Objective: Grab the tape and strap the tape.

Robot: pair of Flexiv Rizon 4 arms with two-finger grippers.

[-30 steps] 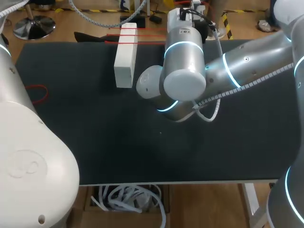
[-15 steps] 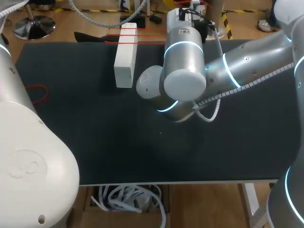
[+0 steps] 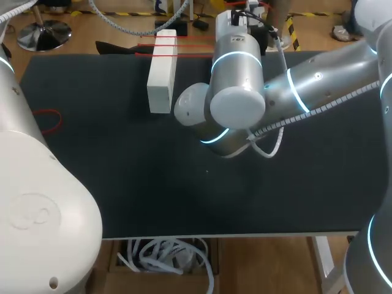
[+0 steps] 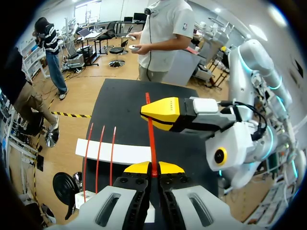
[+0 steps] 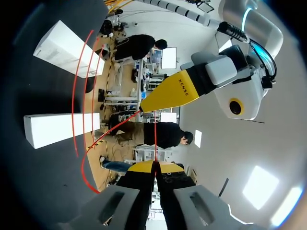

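**A:** Our left pincer (image 4: 153, 167) is pressed together on the red tape (image 4: 151, 139). Our right pincer (image 5: 154, 166) pinches the same strand from the other end.

**B:** So the tape runs straight from one set of tips to the other, above the table (image 3: 122, 184). Just beyond it lies the white block (image 3: 161, 73), which already wears red bands (image 3: 158, 55).

**A:** In the head view that block sits in the upper middle of the frame. We can pick out only a bit of the held tape there, at the top edge by our right pincer.

**B:** What has changed over the last second?

**A:** Very little. The right arm's round joints have drifted slightly toward the left of the frame. The block, its bands and the red loop (image 3: 48, 119) at the left edge lie where they did.

**B:** Then we judge the grab done and the strapping only starting. The tape has yet to go around the block.
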